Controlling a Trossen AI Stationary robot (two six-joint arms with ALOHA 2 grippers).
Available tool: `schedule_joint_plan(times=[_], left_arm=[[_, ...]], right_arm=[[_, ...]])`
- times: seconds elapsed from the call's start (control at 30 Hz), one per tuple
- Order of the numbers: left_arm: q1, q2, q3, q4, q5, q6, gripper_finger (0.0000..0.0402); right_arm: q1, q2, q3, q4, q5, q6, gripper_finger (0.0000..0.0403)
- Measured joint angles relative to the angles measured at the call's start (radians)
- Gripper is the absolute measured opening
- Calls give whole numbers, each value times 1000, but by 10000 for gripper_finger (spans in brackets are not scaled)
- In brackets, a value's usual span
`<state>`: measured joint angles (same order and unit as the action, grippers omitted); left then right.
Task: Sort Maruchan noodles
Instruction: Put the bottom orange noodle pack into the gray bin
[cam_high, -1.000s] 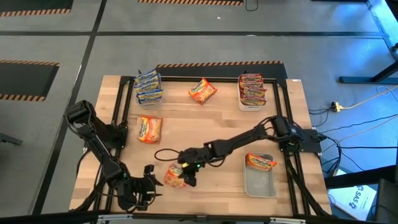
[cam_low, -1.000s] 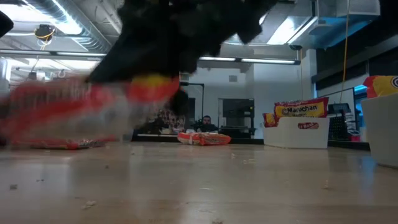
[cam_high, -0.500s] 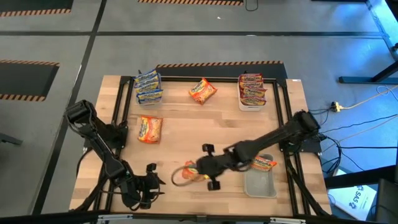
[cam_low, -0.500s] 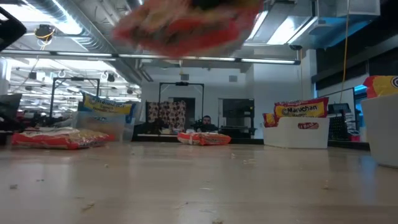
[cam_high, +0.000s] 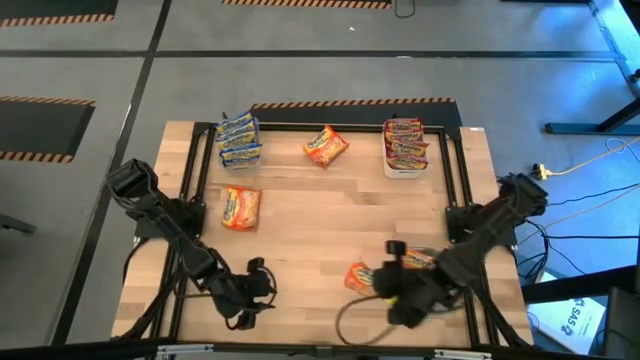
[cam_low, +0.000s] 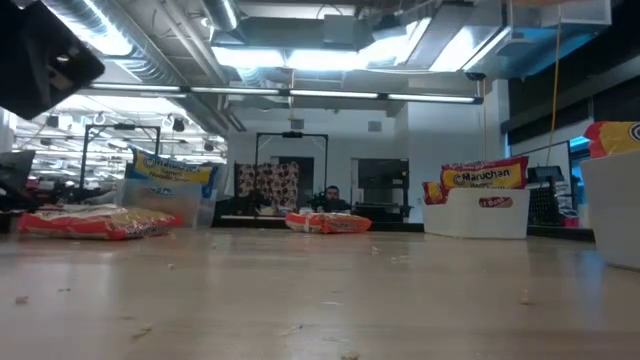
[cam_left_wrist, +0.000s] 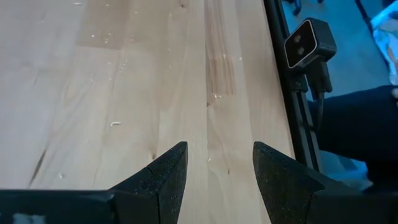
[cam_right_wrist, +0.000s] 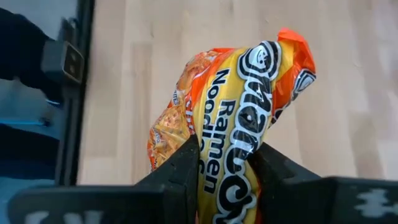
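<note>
The left gripper (cam_left_wrist: 214, 177) hangs over bare table (cam_left_wrist: 124, 93), jaws spread with nothing between them. The right gripper (cam_right_wrist: 222, 163) pinches an orange noodle packet (cam_right_wrist: 230, 124), which sticks out ahead of its jaws, above the table. In the high view that packet (cam_high: 360, 277) sits just beside the right gripper (cam_high: 388, 285).

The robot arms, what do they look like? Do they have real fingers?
Both arms are black, built from slim jointed links with black cables looping alongside. The left gripper ends in two dark wedge-shaped fingers with a rough, grainy surface, not real ones. The right gripper has the same two black wedges. White markings show at their base.
</note>
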<state>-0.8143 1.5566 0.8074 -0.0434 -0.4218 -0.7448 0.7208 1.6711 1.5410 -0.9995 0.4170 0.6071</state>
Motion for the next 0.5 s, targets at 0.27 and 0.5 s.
schedule_joint_plan(times=[0.27, 0.5], left_arm=[[60, 0, 0, 10, 62, 43, 176], [101, 0, 0, 9, 113, 49, 176]], right_arm=[[189, -44, -89, -263, 103, 363, 88], [308, -74, -244, -285, 69, 619, 88]])
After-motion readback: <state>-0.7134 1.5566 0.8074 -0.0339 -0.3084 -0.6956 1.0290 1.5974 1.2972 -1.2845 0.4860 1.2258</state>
